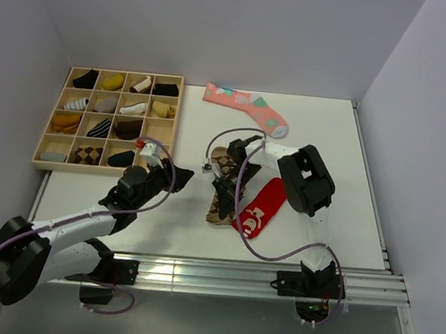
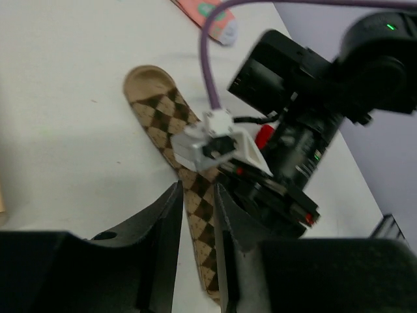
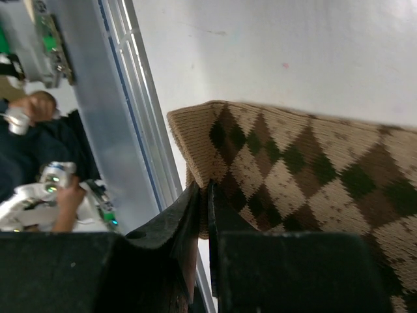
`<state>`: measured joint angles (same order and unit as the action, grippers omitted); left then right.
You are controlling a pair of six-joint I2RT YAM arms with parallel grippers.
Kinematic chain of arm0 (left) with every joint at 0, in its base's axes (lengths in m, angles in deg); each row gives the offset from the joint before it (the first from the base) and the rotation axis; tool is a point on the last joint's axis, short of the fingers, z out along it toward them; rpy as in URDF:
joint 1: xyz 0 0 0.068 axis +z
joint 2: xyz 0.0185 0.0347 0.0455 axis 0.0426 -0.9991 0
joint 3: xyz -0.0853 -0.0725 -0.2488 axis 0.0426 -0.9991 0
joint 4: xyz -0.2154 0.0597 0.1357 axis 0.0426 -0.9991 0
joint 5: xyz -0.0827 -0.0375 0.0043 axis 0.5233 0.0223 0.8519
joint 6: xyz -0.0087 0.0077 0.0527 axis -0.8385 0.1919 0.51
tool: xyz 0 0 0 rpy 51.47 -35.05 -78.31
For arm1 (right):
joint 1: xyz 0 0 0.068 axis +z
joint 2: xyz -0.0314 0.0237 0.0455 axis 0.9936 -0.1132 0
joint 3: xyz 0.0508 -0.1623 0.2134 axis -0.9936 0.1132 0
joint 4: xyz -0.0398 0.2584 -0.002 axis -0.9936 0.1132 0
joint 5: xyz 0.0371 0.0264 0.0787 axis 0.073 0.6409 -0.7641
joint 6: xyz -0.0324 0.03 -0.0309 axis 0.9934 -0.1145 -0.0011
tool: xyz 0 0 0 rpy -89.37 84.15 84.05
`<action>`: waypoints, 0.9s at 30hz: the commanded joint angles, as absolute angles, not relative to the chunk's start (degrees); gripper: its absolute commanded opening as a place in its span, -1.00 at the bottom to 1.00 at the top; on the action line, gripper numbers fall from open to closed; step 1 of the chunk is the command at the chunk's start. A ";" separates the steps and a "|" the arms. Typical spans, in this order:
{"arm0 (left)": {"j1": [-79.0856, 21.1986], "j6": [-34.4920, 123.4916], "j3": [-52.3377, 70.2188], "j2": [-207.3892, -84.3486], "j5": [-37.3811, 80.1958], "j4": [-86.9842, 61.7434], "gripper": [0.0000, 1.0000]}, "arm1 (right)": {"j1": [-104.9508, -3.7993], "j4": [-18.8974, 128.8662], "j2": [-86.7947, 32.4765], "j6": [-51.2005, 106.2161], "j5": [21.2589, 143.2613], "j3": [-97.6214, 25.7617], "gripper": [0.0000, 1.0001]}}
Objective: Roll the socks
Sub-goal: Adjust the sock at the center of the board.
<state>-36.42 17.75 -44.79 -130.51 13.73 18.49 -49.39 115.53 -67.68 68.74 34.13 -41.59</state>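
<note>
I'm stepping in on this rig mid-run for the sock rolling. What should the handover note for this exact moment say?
Left gripper: jaws narrowly apart, holding nothing, just short of the argyle sock.
Right gripper: shut, pinching the sock's edge.
Sock: stretched out along the table, beside the red sock.
Done: a grip on the sock, no roll yet.
Left: the whole roll.

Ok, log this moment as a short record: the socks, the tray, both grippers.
argyle sock: lying flat
red sock: beside the argyle sock
pink sock: farther back, apart from both
tray: wooden, socks in its compartments
right gripper: shut on the argyle sock's edge
left gripper: narrowly open, short of the argyle sock, holding nothing
</note>
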 commanded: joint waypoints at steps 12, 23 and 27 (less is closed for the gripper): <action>-42.34 23.21 -43.02 -148.40 28.61 39.94 -0.29 | -53.97 114.41 -71.23 61.13 32.77 -42.38 -0.80; -45.86 21.37 -42.05 -160.10 33.53 49.08 -0.11 | -55.46 114.24 -72.11 61.48 33.30 -41.59 -0.82; -46.65 20.66 -41.35 -164.32 33.62 51.01 -0.11 | -55.73 114.95 -72.20 62.45 32.86 -41.51 -0.84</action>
